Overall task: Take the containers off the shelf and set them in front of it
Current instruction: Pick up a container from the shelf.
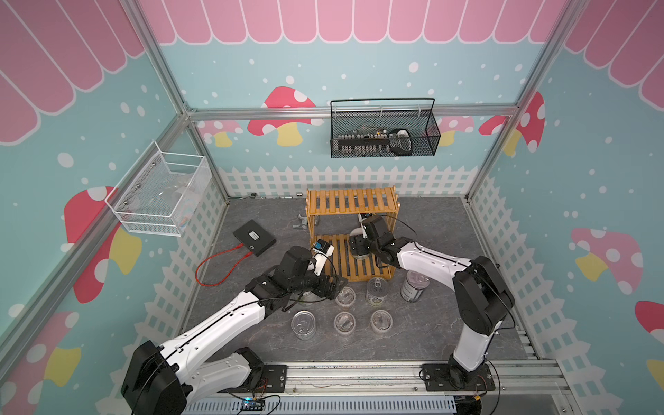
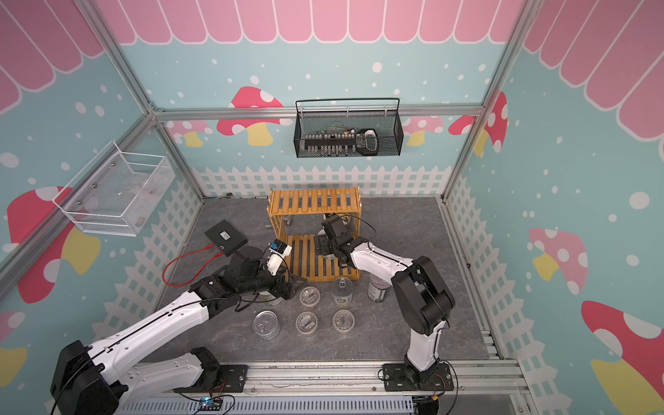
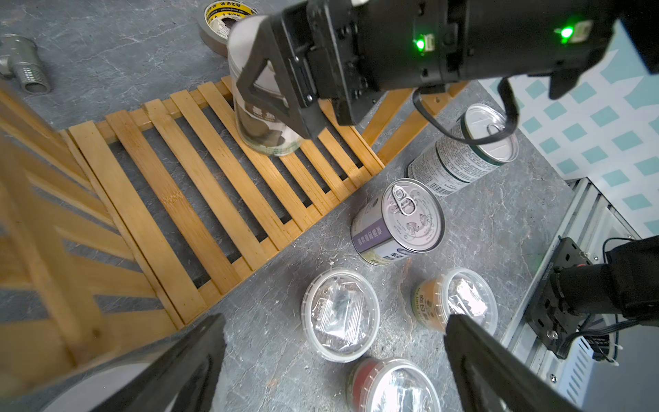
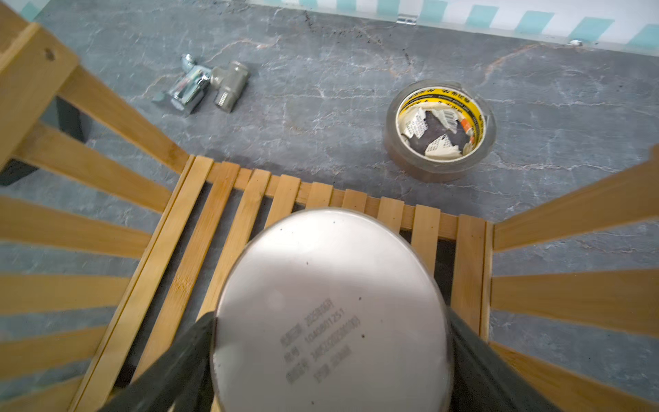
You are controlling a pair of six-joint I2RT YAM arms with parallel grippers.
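A: Right jaws?
B: Clamped on both sides of the white-lidded jar (image 4: 328,285). The jar is being lifted off the lower tier of the shelf (image 1: 352,202).
A: Left jaws?
B: Spread wide with nothing between them, hanging over the bench (image 1: 434,248) just in front of the shelf.
A: Other containers?
B: All on the bench in front of the shelf: one tin (image 1: 377,291) by the front edge, a clear jar (image 1: 345,296) beside it, more tins and clear jars near them.
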